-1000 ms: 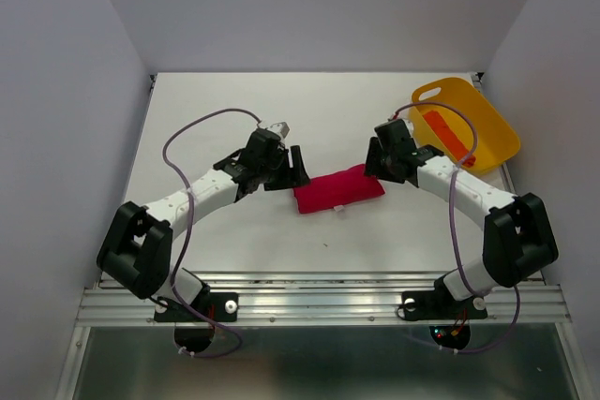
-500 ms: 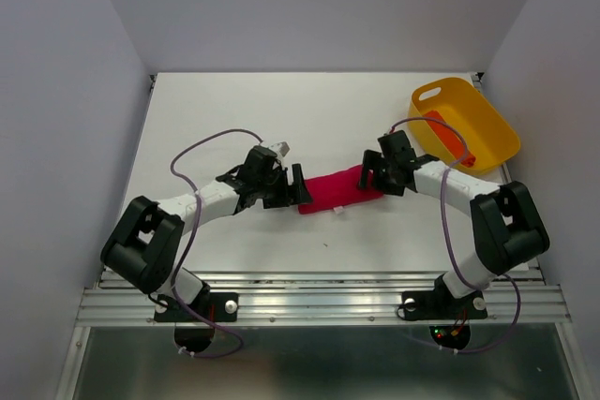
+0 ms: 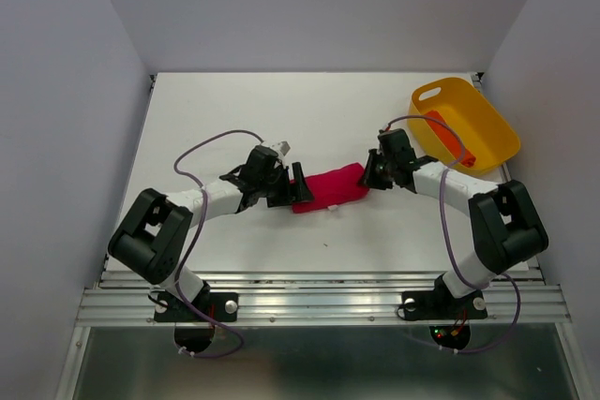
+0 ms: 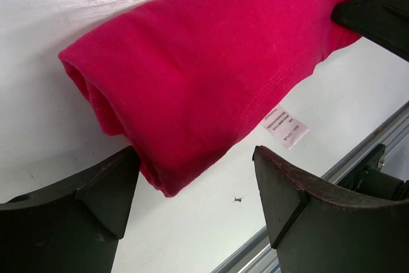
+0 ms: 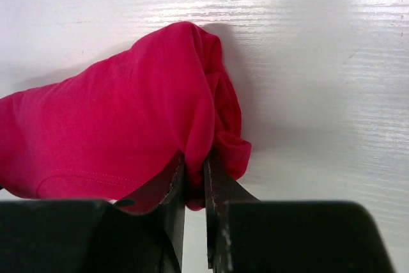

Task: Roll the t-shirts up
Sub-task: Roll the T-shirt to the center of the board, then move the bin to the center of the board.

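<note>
The crimson t-shirt [image 3: 328, 187] lies rolled on the white table between my two grippers. In the left wrist view the t-shirt [image 4: 211, 62] fills the upper part, and its near end sits just inside my left gripper [image 4: 195, 158], which is open with both fingers off the cloth. A white label [image 4: 284, 127] sticks out of the shirt's edge. My right gripper [image 5: 195, 164] is shut on a fold at the right end of the t-shirt [image 5: 115, 126]. From above, the left gripper [image 3: 298, 189] and right gripper [image 3: 367, 175] stand at opposite ends. An orange-red t-shirt roll [image 3: 448, 136] lies in the tub.
A yellow plastic tub [image 3: 487, 142] with handles stands tilted at the back right of the table. The table's front metal rail [image 3: 319, 304] runs behind both arm bases. Grey walls close in the left, right and back sides.
Both grippers have come down at the ends of the crimson t-shirt. The right gripper went from open to shut on the right end. The roll looks a little shorter.
</note>
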Controlling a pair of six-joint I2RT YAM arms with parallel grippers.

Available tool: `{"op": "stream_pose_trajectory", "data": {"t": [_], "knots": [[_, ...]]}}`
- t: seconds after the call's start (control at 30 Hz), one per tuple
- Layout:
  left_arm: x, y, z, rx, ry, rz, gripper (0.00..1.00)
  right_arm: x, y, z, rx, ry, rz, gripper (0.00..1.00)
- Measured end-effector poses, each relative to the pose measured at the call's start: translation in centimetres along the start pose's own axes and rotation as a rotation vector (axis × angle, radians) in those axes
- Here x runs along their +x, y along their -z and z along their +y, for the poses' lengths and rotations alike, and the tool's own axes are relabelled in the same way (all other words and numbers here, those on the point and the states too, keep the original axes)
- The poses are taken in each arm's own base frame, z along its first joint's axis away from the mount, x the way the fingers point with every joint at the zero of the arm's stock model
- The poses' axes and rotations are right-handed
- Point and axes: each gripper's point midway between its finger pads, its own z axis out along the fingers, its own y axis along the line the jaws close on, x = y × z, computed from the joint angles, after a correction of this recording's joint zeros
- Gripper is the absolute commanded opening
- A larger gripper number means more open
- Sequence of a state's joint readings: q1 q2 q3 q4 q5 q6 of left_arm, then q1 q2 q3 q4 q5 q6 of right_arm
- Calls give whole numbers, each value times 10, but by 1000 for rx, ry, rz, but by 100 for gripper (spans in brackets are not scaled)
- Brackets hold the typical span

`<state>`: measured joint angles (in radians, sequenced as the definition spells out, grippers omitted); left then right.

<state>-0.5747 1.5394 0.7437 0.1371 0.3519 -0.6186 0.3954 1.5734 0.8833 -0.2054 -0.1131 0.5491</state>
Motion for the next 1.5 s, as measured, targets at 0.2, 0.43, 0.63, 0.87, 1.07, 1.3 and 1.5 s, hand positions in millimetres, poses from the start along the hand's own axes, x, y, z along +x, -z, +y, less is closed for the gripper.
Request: {"op": "stream_pose_trajectory", "data": {"t": [0.2, 0.43, 0.63, 0.87, 1.07, 1.3, 1.5], "knots": [[-14, 5, 9, -15, 25, -37, 82, 0, 0, 3, -11, -23, -4, 1], [-34, 15, 20, -28, 60, -91, 82, 29, 15, 1, -95, -112, -25, 51], [-33, 17, 26, -42, 70, -81, 84, 44, 22, -9, -82, -180, -25, 88], [-28, 21, 24, -40, 106, -61, 91, 27, 42, -8, -38, -222, -84, 96], [-30, 32, 15, -36, 214, -71, 92, 29, 44, -5, -28, -311, -61, 97], [-33, 39, 3, 7, 287, -90, 92, 39, 41, -7, -17, -392, -29, 95], [-26, 35, 4, 19, 321, -69, 92, 37, 28, -7, -43, -414, -42, 92]]}}
